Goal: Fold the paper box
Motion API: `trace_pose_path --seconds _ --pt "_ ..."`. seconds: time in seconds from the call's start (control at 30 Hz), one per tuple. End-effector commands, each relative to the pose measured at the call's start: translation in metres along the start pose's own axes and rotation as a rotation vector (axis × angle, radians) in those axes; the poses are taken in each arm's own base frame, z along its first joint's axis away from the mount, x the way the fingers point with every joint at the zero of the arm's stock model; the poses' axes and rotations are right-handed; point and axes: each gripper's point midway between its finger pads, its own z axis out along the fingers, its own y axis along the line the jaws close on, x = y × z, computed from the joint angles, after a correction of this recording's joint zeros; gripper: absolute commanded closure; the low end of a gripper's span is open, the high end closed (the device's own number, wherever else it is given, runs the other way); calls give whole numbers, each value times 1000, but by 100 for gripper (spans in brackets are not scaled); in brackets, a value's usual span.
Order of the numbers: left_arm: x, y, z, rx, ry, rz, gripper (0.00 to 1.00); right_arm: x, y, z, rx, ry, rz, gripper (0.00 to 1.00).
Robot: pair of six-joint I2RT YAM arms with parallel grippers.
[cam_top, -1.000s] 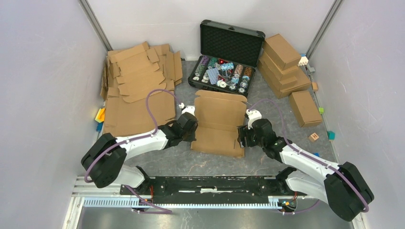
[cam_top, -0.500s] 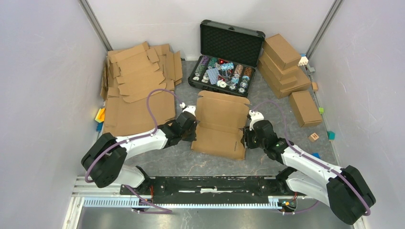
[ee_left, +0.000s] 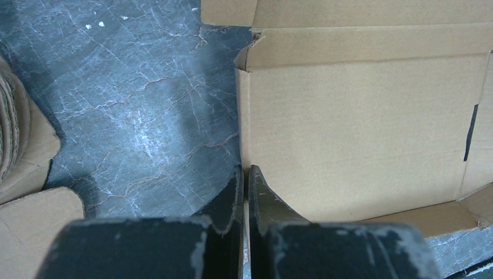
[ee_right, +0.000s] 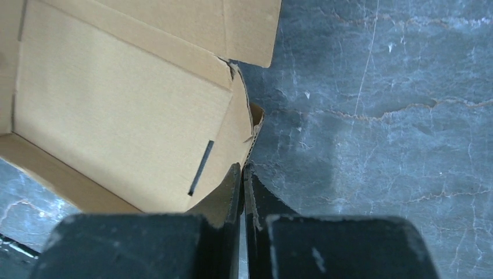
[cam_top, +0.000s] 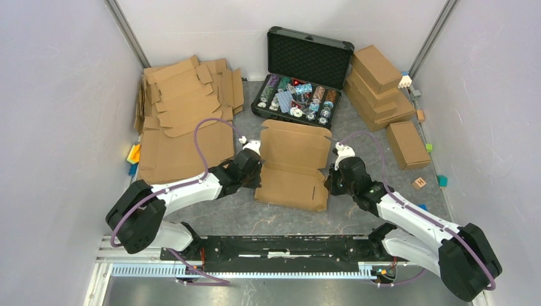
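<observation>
Both claws are closed narrow on the cardboard box, which lies on the desk between them, long axis running away from the arm bases: left claw pinching its left wall, right claw its right wall.

Arm links: white shells, black joints
Cables: purple, looped
Wrist caps: white
Left gripper fingers: black, scuffed grey
Base rail: black
</observation>
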Motion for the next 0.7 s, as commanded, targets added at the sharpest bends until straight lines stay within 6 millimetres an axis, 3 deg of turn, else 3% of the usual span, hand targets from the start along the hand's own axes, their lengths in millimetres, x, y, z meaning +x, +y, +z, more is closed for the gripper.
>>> trace_pose_path --seconds 0.0,0.37,0.4,0.47,0.57,0.67 --pt "-9 -11 -3 59 -27 23 98 -31 29 -9 -112 -71 30 97" --pt "-5 -19 -4 104 -3 11 98 -39 45 0 -171 -65 63 91" --pt "-5 -19 -4 105 -2 10 97 -40 47 1 -174 -65 64 87" --pt "-4 -19 -2 104 4 11 97 -36 44 3 -158 -52 65 67" --pt "-8 -23 -7 122 -8 8 97 -25 42 5 -162 -23 62 50" --pt "-14 -17 -15 117 -79 -20 96 -14 46 3 -211 -17 77 46"
